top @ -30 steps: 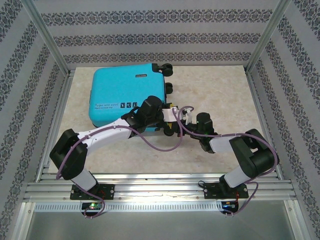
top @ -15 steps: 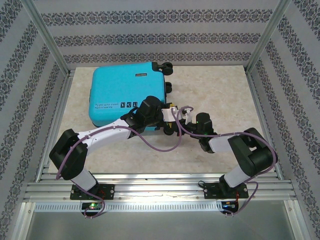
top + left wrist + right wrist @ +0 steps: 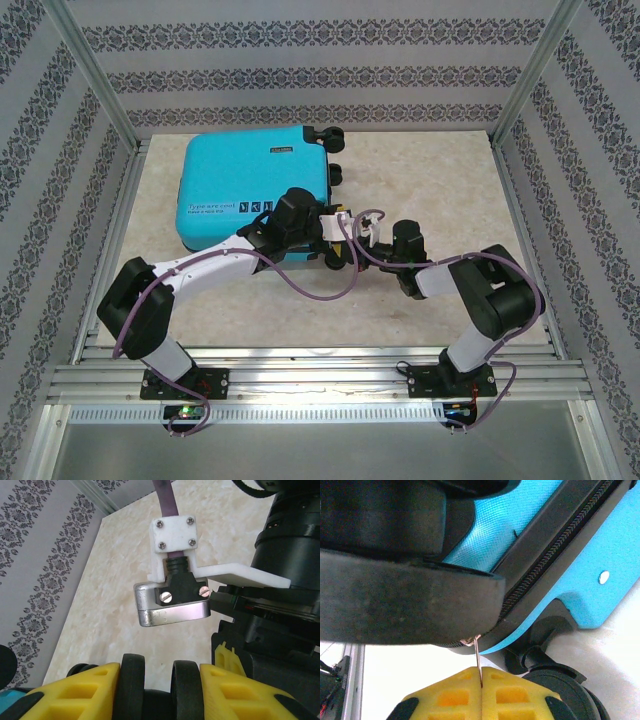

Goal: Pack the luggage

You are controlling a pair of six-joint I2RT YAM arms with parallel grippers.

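1. The left arm (image 3: 205,265) rises from its near-left base, folds at the elbow and runs its white forearm out to the right; its wrist sits at the near-right corner of the luggage (image 3: 250,190).
2. The right arm (image 3: 490,300) bends back at a high elbow and points its wrist leftward, so the two wrists nearly meet at that corner.
3. The left gripper (image 3: 159,677) is part closed, with a yellow finger pressed on each side of the black twin wheel (image 3: 132,675).
4. The right gripper (image 3: 481,676) has its pads pinched together on the thin metal zipper pull (image 3: 478,655), which stands upright below the zip line (image 3: 555,555).
5. The luggage lies flat, shell up, on the far-left part of the table (image 3: 430,180), with its wheels to the right.
6. From above, both sets of fingertips are lost under wrists and purple cable; in the right wrist view a large blurred black shape covers the upper left, and I cannot tell what it is; in the left wrist view the right arm's camera mount (image 3: 172,600) blocks what lies behind it.
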